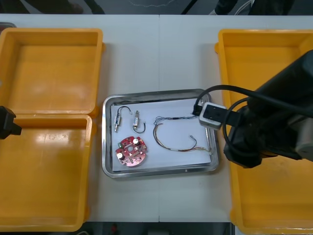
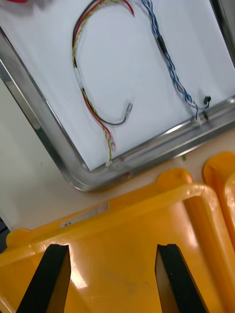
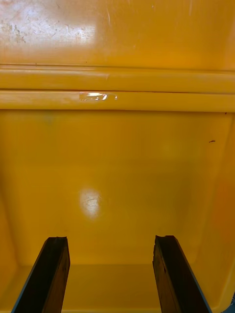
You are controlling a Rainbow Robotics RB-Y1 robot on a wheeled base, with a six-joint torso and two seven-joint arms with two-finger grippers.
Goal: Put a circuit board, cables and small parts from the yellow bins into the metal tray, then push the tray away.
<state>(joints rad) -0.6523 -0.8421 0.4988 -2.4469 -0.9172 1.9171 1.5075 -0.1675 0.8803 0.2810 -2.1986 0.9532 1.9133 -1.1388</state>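
Tool on the right (image 2: 111, 250) hangs spread and empty over a right yellow bin (image 2: 147, 230), just beside the metal tray (image 2: 161, 146). I see the red and yellow cable (image 2: 77, 73), blue and white cable (image 2: 171, 68), circuit board (image 1: 131, 151) and small metal parts (image 1: 117, 121) lying inside on white. Left tool (image 3: 110, 240), also spread, hovers in a left yellow bin (image 3: 117, 161). Light table (image 1: 161, 63) shows beyond the tray's far rim.

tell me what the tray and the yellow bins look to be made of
The tray looks like bare metal, probably steel: its rim is shiny and reflective. Its white lining is matte, maybe paper or plastic. The bins look like moulded plastic: even yellow, rounded corners, soft gloss, scuffs.
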